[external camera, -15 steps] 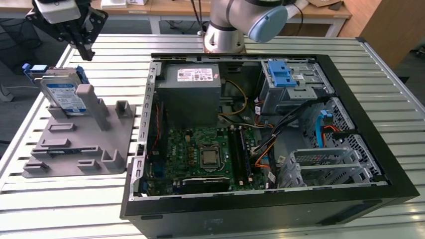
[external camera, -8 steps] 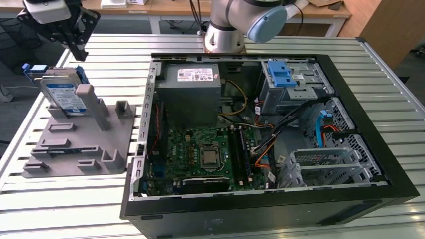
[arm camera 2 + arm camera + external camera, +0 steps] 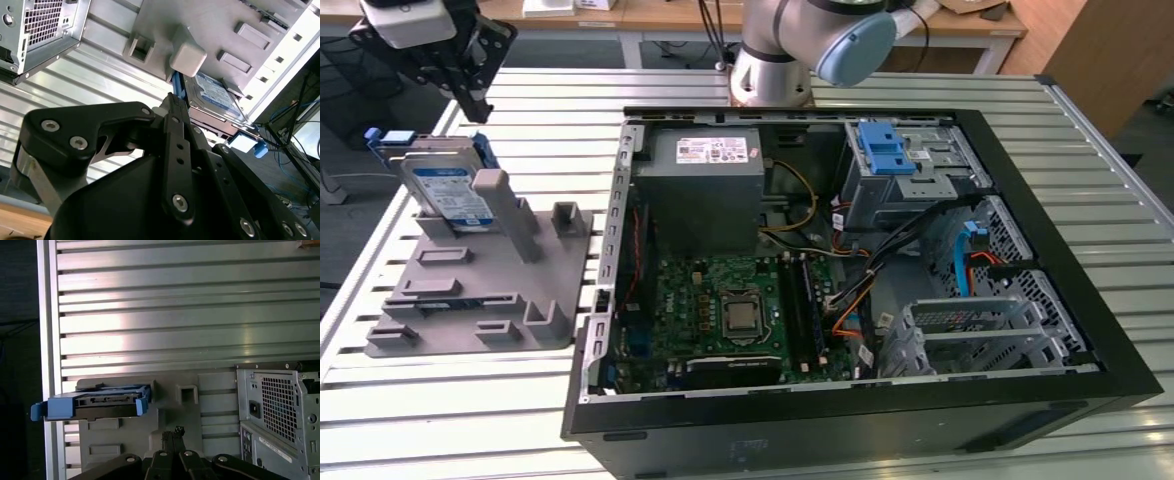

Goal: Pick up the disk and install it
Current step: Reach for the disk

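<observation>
And there was the pincer (image 3: 476, 107), hanging up over the grey holder (image 3: 467, 300), its black fingers drawn together to one narrow point with nothing between them. In both wrist views the two fingers ran side by side and met at the tip. Empty, then, and touching nothing.

Right below the pincer, near but clearly apart from it, sat the disk (image 3: 454, 188). It stood propped at a tilt in the holder, white-and-blue label showing, blue rails along its edges. The first wrist view caught the disk (image 3: 100, 405) edge-on, just ahead of the fingertips (image 3: 170, 434), with a blue tab sticking out past the holder's side. In the second wrist view its label (image 3: 215, 92) showed beyond the fingers, and a square-topped grey post (image 3: 187, 54) rose just beside it.

Away from the pincer, toward the exterior view's right, the open computer case (image 3: 1087, 290) lay flat on the slatted metal table (image 3: 454, 420). Inside it were the grey power-supply box (image 3: 707, 185) on the side nearer the pincer, the green motherboard (image 3: 734, 300) next to that, and the blue latch (image 3: 886, 150) farther off still. The arm (image 3: 774, 60) rose behind the case.
</observation>
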`<state>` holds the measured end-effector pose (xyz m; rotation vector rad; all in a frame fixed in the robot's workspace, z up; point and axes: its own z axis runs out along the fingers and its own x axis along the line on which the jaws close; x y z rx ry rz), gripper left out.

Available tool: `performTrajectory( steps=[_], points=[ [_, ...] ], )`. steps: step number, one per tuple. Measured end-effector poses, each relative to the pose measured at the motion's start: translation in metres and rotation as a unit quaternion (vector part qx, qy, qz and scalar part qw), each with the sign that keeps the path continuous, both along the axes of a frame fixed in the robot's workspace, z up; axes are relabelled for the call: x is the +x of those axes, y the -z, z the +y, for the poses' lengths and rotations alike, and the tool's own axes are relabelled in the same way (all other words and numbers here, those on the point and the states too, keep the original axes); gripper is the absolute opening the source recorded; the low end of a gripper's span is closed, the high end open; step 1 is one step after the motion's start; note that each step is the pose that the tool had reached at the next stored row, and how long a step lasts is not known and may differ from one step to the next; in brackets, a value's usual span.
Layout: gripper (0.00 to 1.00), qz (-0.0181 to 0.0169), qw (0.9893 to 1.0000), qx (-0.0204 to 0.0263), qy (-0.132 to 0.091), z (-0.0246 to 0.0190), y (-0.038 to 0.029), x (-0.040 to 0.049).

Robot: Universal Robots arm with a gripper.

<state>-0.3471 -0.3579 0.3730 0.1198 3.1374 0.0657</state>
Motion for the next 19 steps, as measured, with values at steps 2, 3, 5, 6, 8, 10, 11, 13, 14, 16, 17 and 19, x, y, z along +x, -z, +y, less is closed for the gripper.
performTrajectory(
  steps=[2,3,5,6,8,10,11,13,14,16,17,19],
  points=[
    [0.11,0.0,1.0,0.0,0.0,0.0001,0.0005,-0.0064],
    [0.11,-0.0001,1.0,0.0,0.0,0.0004,0.001,-0.0108],
    [0.11,0.0,1.0,0.0,0.0,0.0011,0.0023,-0.0198],
    [0.11,0.0001,1.0,0.0,0.0,0.0017,0.0032,-0.0238],
    [0.11,0.0005,1.0,0.0,0.0,0.0032,0.0048,-0.0315],
    [0.11,0.001,1.0,0.0,0.0,0.0048,0.0063,-0.0385],
    [0.11,0.0012,1.0,0.0,0.0,0.0053,0.007,-0.0421],
    [0.11,0.002,1.0,0.0,0.0,0.006,0.0081,-0.0491],
    [0.11,0.0023,1.0,0.0,0.0,0.0062,0.0085,-0.0527],
    [0.11,0.0026,1.0,0.0,0.0,0.0065,0.009,-0.0577],
    [0.11,0.0027,1.0,0.0,0.0,0.0065,0.0093,-0.0596],
    [0.11,0.0031,1.0,0.0,0.0,0.0065,0.0098,-0.0614]
  ],
)
